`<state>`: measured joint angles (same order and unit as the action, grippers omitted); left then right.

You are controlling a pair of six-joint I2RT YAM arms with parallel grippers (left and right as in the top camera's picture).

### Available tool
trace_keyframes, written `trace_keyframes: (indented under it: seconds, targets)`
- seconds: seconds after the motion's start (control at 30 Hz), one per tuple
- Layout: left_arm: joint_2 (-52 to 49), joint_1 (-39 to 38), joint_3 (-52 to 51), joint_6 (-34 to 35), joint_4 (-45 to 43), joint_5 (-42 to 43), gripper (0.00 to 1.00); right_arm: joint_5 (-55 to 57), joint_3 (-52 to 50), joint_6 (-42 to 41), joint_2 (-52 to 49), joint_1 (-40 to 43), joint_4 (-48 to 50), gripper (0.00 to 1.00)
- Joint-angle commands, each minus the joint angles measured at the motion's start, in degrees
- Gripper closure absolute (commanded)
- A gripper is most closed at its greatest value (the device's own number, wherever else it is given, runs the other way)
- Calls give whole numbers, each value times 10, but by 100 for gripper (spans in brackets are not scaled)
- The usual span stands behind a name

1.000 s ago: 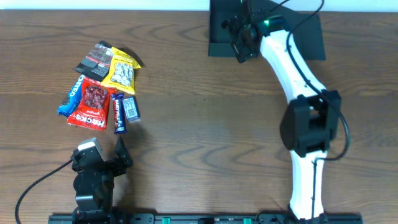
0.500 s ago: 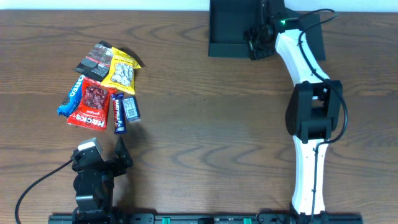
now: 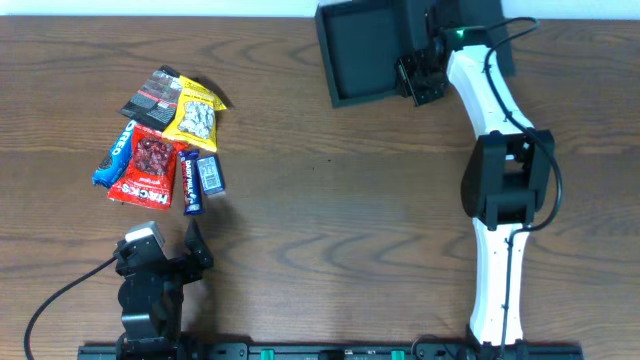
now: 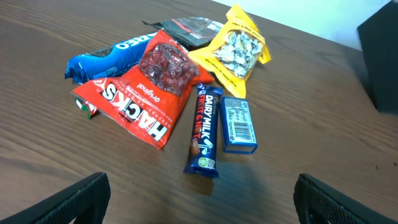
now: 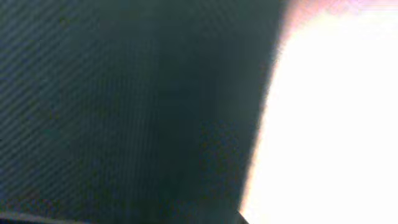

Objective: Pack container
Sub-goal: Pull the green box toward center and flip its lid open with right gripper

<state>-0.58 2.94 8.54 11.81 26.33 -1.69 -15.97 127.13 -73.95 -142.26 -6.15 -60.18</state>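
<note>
1. The right jaws are clenched on the right wall of the container [image 3: 365, 50].
2. The container is seen at the far edge of the bench [image 3: 330, 220], lying crooked.
3. The left jaws are held wide apart near the snack packets [image 3: 165, 135].

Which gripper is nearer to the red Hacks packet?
Left. The left gripper, open, sits just short of the red Hacks packet, not touching; the right gripper is far across the table, shut on the container.
</note>
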Motion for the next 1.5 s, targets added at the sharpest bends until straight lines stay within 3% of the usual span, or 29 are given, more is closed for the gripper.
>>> trace_keyframes:
  seconds: [0.0,0.27,0.57,0.93,1.13,1.17,1.2,1.27,1.3,1.4,1.47]
  targets:
    - [3,0,-10,-2,0,-2,5,7,-3,84,8,-6,-42,98]
    - [3,0,-10,-2,0,-2,5,98,-3,280,86,-40,-141,99]
    - [3,0,-10,-2,0,-2,5,98,-3,513,110,-71,-213,98]
    - [3,0,-10,-2,0,-2,5,102,-4,675,110,-82,-234,98]
    - [3,0,-10,-2,0,-2,5,102,-4,674,110,-87,-234,99]
    - [3,0,-10,-2,0,-2,5,102,-4,670,110,-88,-234,89]
    - [3,0,-10,-2,0,-2,5,102,-4,659,110,-88,-234,47]
    - [3,0,-10,-2,0,-2,5,102,-4,644,110,-89,-234,20]
    - [3,0,-10,-2,0,-2,5,101,-4,639,110,-89,-234,12]
    - [3,0,-10,-2,0,-2,5,102,-4,600,110,-89,-234,18]
    - [3,0,-10,-2,0,-2,5,102,-4,566,110,-89,-234,28]
